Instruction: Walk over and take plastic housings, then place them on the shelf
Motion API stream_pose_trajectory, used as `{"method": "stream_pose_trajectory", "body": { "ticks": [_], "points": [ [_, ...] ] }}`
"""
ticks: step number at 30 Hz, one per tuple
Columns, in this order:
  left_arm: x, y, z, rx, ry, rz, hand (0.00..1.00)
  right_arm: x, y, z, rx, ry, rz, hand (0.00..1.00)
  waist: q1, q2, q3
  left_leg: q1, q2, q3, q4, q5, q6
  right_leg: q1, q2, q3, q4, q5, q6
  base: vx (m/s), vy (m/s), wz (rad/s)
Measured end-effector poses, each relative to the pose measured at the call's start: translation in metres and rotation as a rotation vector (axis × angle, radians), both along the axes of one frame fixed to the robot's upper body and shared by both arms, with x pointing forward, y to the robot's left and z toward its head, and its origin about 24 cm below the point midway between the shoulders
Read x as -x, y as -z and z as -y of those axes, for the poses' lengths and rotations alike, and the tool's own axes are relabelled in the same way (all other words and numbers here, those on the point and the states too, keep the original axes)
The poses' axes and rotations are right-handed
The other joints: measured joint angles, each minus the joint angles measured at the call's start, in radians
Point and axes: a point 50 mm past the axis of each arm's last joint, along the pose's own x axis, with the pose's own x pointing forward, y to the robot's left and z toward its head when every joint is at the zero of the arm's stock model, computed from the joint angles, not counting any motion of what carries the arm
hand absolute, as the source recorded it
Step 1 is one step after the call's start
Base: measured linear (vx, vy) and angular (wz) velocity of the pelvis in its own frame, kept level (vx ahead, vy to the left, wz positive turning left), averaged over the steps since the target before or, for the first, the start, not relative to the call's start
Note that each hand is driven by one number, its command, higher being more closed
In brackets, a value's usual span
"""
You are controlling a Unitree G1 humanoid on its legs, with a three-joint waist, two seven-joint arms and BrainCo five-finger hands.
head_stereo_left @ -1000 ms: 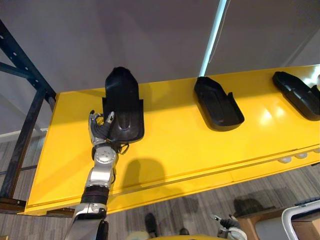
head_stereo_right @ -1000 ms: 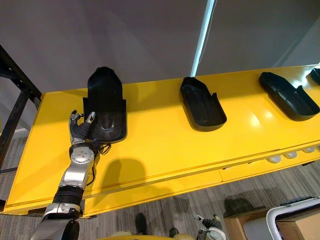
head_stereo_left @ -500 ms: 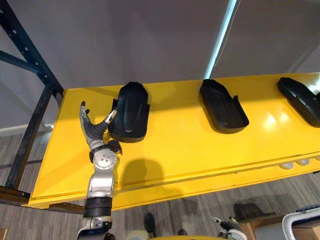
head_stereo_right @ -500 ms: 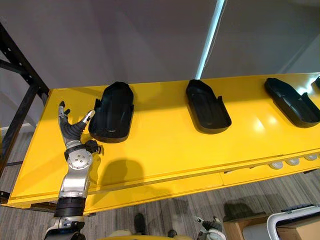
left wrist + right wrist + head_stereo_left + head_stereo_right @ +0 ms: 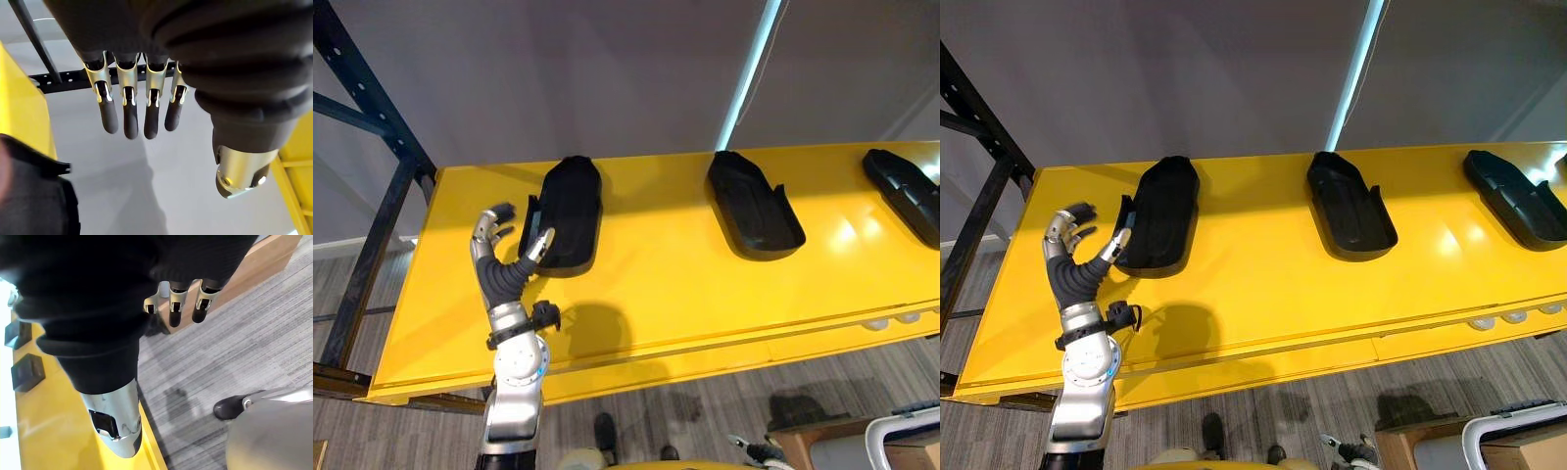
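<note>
Grey carpet floor (image 5: 705,421) nearest, with a brown box (image 5: 1528,452) at the low right corner. Right hand (image 5: 176,308) hangs low over the carpet, fingers loose and fairly straight, holding nothing.

Left hand (image 5: 499,262) is raised over the left end of the yellow shelf (image 5: 666,284). Its fingers (image 5: 129,112) are partly curled, and the palm is empty. The thumb tip sits right at the near left edge of the left housing (image 5: 568,211); can't tell if it touches. Nothing is gripped.

Three black plastic housings lie on the shelf in a row, well apart, each lengthwise front to back:
- left housing just beside the left hand, flat on the shelf, rounded end toward the wall
- middle housing (image 5: 754,206) open side up, angled a bit
- right housing (image 5: 906,191) at the right edge of the view, partly cut off

Small white round parts (image 5: 891,316) show under the shelf's front lip at right.

A dark metal rack post (image 5: 372,245) with a diagonal brace stands at the shelf's left end, close beside the left hand. Behind the shelf is a grey wall (image 5: 607,69) with a pale light strip (image 5: 749,73) running down to the middle housing.
</note>
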Motion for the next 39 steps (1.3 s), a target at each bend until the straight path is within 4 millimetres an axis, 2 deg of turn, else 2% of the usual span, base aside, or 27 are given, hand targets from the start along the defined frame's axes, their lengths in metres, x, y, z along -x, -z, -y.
{"method": "stream_pose_trajectory", "body": {
  "ticks": [3,7,11,18,25,39],
  "points": [
    [0.001,0.010,0.006,-0.018,0.061,-0.054,1.00,-0.001,0.000,0.000,0.003,-0.013,0.002,0.00,0.002,0.003,-0.004,0.002,-0.001,-0.001,-0.004,0.001,0.000,0.001,-0.001,-0.001,0.000,-0.002,0.002,0.00,0.000,0.00],
    [-0.001,0.036,0.014,-0.036,0.132,-0.182,1.00,-0.002,-0.001,0.000,0.007,-0.023,0.002,0.00,0.001,0.020,-0.023,0.003,-0.003,-0.002,-0.004,0.003,0.004,0.002,-0.003,-0.002,-0.001,-0.006,0.008,0.00,0.000,0.00],
    [-0.002,0.053,0.023,-0.063,0.178,-0.263,1.00,-0.002,-0.001,0.001,0.013,-0.033,0.000,0.00,0.001,0.033,-0.032,0.003,-0.003,-0.002,-0.005,0.003,0.004,0.002,-0.004,-0.002,-0.003,-0.009,0.012,0.00,0.000,0.00],
    [-0.007,0.080,0.032,-0.093,0.241,-0.386,1.00,-0.003,-0.001,0.000,0.014,-0.039,0.000,0.00,0.000,0.035,-0.033,0.004,-0.006,-0.002,-0.005,0.002,0.002,0.002,-0.007,-0.003,-0.005,-0.015,0.017,0.00,0.000,0.00],
    [-0.025,0.080,0.042,-0.143,0.281,-0.378,1.00,-0.006,-0.001,0.000,0.013,-0.036,0.006,0.00,-0.001,0.035,-0.034,0.005,-0.014,0.006,-0.005,-0.001,0.009,0.003,-0.016,0.000,-0.009,-0.014,0.016,0.00,0.000,-0.01],
    [-0.039,0.083,0.043,-0.174,0.269,-0.381,1.00,-0.006,-0.001,-0.002,0.004,-0.022,0.007,0.00,-0.004,0.038,-0.036,0.011,-0.016,0.013,-0.005,-0.004,0.007,0.005,-0.018,0.002,-0.009,-0.013,0.016,0.00,0.000,-0.01]
  ]
}}
